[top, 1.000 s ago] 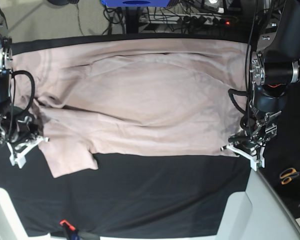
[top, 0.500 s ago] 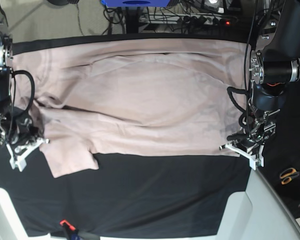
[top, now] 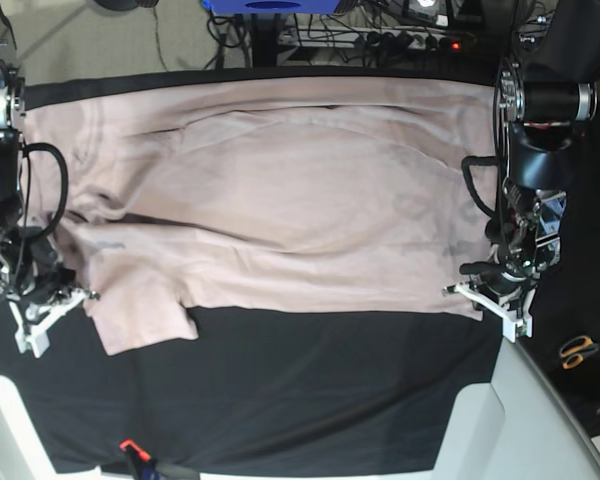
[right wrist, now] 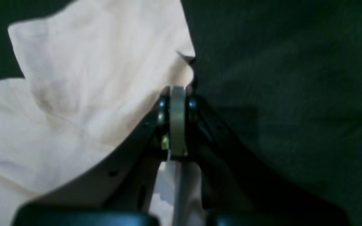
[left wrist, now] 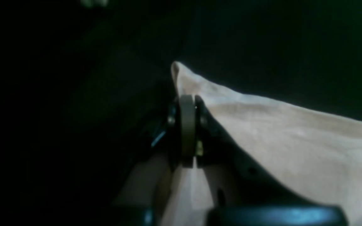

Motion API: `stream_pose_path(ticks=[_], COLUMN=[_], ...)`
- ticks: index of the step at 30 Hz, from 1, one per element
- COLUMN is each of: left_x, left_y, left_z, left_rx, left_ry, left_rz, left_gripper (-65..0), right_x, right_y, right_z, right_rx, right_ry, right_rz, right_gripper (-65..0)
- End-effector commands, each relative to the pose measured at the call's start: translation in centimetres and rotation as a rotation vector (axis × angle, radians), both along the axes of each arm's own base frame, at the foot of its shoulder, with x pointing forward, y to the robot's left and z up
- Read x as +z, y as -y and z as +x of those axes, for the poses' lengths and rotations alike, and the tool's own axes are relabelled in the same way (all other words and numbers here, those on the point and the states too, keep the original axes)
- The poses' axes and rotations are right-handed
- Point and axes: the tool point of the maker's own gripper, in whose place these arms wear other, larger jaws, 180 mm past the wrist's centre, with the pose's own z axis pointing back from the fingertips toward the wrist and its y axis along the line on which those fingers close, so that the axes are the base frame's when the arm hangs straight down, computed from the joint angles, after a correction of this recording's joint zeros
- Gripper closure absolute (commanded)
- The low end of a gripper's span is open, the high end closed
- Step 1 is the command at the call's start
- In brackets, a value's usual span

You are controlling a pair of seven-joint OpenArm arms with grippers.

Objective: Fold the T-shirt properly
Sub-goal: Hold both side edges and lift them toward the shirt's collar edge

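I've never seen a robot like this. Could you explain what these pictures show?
The machine has two robot arms reaching in from the sides over a black cloth. One picture looks down on everything; each of the other two comes from a camera on one arm's wrist. In the overview, the arm on the right is the robot's left.

On the cloth lies a pale pink T-shirt, spread wide and lightly wrinkled. Both the left jaws and the right jaws are closed, each pinching the shirt near an edge. At the overview's far right lie orange-handled scissors.
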Motion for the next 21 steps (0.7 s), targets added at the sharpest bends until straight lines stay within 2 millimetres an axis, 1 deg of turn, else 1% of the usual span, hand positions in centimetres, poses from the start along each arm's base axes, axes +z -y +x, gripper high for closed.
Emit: stream_pose_path(ticks=[1,4,6,10,13,15,19,21], left_x=[2.5,2.8,3.3,4.1,4.3,4.4,4.5,4.6], left_y=[-0.9,-1.0,-1.5,-1.5,-1.6,-2.1,-2.2,-2.3], left_z=[1.8,2.0,2.1,2.5,2.6,2.5,2.5,2.6], left_rx=[0.006,0.005,0.007,0.001,-0.001,0.005,0.007,0.009], left_ry=[0.072,0.082,0.09,0.112,0.118,0.118,0.119,0.121], left_rz=[0.015,0.017,0.029,0.034,0.037,0.045,0.045,0.046], left_gripper=[0.0,0.0,0.0,0.0,0.0,0.0,0.0,0.0], right_x=[2.2,2.3,2.5,4.4,4.8,5.0,5.2,5.7], right_y=[0.9,0.9,0.9,0.7,0.6,0.6,0.6,0.6], right_z=[1.8,2.0,2.1,3.4,3.8,3.9,4.0,4.5], right_rx=[-0.008,-0.008,-0.008,0.002,0.005,0.004,0.005,0.002], right_ry=[0.069,0.073,0.081,0.164,0.177,0.184,0.191,0.222], right_rz=[-0.007,-0.007,-0.008,-0.019,-0.02,-0.02,-0.02,-0.021], right_gripper=[-0.2,-0.2,-0.2,-0.2,-0.2,-0.2,-0.2,-0.2])
